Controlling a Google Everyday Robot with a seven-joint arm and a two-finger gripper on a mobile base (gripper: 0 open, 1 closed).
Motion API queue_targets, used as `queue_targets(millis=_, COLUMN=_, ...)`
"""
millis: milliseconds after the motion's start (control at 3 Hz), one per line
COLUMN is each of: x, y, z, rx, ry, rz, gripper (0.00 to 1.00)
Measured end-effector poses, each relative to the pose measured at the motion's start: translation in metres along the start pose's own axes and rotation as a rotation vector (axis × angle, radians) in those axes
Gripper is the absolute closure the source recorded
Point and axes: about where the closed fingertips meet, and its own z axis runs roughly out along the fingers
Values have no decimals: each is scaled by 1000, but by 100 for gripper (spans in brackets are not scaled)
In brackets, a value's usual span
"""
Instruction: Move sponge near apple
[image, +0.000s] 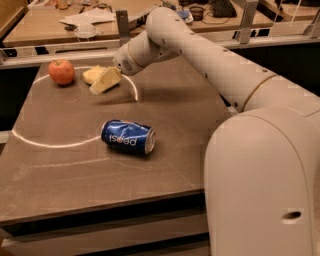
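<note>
My gripper (103, 82) sits far left on the table (180, 130), sponge (91, 74) touching it at 10 o'clock, apple (61, 71) near at 9, can't tell if I'm clamped or loose

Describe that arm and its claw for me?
The arm is smooth off-white: thick rounded tubes, bulging joints, no cables or markings showing. Its claw, at the far end of the table beside the sponge, is pale yellow and wedge-shaped.

Dark brown table (75, 195), bright light arc (50, 145) across it; wooden desk (40, 27) behind, papers (87, 16), keyboard (222, 7).
</note>
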Motion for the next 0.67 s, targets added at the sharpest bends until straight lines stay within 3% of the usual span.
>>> queue_targets(millis=333, x=1, y=3, z=-14, rx=24, ry=-16, rz=33, gripper=0)
queue_targets(millis=667, x=20, y=-26, z=-75, rx=178, ry=-86, rz=101, gripper=0)
